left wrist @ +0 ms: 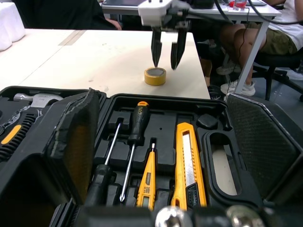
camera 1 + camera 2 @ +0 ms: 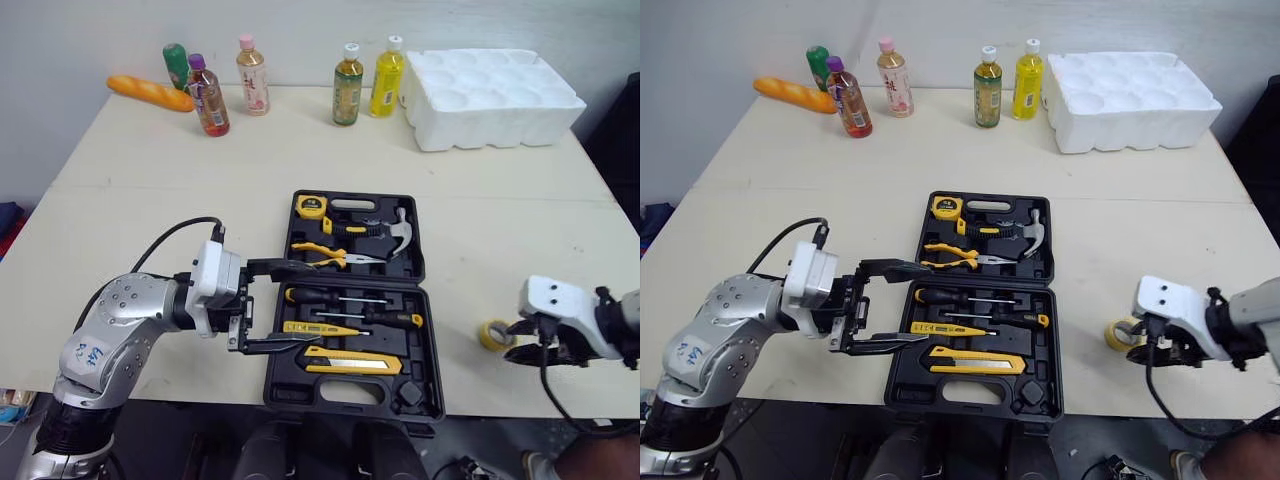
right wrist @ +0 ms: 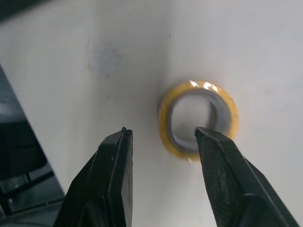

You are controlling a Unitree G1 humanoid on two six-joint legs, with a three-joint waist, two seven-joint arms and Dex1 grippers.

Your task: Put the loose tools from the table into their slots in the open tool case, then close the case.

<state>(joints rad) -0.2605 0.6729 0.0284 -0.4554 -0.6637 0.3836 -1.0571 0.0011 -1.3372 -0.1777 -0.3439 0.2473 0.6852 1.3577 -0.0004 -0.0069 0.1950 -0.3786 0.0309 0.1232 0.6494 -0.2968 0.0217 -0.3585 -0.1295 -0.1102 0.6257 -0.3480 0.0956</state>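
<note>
The black tool case (image 2: 432, 300) lies open at the table's front middle. It holds a tape measure (image 2: 311, 207), pliers (image 2: 325, 254), a hammer (image 2: 392, 232), screwdrivers (image 2: 345, 296), a yellow test pen (image 2: 318, 328) and a utility knife (image 2: 352, 362). My left gripper (image 2: 312, 305) is open, its fingers spread over the case's left edge with nothing between them. A yellow tape roll (image 2: 491, 335) lies flat on the table right of the case. My right gripper (image 3: 163, 135) hovers open just above the tape roll (image 3: 164, 113), which sits mostly off to one finger's side.
Several bottles (image 2: 347, 86) and a bread loaf (image 2: 150, 92) line the table's back edge. A white foam tray (image 2: 490, 95) stands at the back right. A seated person's legs (image 1: 265, 33) show beyond the table's right edge.
</note>
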